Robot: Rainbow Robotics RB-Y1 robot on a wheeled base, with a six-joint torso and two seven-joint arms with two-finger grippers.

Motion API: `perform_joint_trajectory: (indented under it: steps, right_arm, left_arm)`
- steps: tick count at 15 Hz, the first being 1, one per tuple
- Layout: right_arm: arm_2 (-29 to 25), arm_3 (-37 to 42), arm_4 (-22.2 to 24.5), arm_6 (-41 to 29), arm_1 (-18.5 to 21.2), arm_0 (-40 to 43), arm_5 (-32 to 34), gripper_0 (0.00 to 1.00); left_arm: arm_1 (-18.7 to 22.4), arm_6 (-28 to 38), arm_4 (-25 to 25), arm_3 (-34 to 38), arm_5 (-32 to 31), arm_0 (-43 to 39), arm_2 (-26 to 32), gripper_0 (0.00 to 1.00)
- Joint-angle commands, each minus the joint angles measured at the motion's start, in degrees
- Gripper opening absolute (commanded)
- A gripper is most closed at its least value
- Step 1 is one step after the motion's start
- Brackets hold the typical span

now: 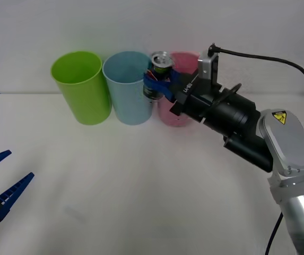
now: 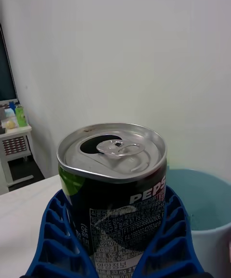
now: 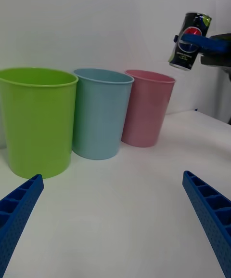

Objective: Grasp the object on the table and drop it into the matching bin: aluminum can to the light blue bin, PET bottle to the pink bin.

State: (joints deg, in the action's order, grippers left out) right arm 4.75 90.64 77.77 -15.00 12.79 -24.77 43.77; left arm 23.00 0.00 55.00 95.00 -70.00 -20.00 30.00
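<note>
Three bins stand on the table (image 1: 141, 186). The right gripper (image 1: 159, 85) pinches the can (image 1: 158, 71) in the air, above the blue bin (image 1: 126, 87) and pink bin's (image 1: 186, 61) rims. The left gripper (image 1: 0, 183) waits low, fingers spread.

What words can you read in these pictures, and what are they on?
"PEPS": white letters on the can, cut off at its edge, in the right pincer.
Small white print below it on the can: Korean text and numbers, only partly readable.
Yellow warning sign on the right arm: a symbol, no words.
Bins: no writing.
</note>
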Motion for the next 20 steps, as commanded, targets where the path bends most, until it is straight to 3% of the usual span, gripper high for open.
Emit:
perform_joint_trajectory:
  steps: [1,5,9,13,20]
  right_arm:
    - [-0.4,-8.6,0.0,0.1,-0.9,-7.8,0.4,0.0]
    - [-4.8,-19.9,5.0,0.8,-5.8,-17.2,1.9,0.0]
    - [-14.0,-29.7,15.4,2.1,-13.7,-24.9,2.0,0.0]
    - [-22.2,-33.3,24.8,3.6,-13.8,-29.1,1.4,0.0]
    - [-19.6,-34.4,24.5,3.7,-13.8,-29.1,-0.9,0.0]
  left_arm:
    - [0.0,0.0,0.0,0.0,0.0,0.0,0.0,1.0]
    - [0.0,0.0,0.0,0.0,0.0,0.0,0.0,1.0]
    - [0.0,0.0,0.0,0.0,0.0,0.0,0.0,1.0]
    - [0.0,0.0,0.0,0.0,0.0,0.0,0.0,1.0]
    - [0.0,0.0,0.0,0.0,0.0,0.0,0.0,1.0]
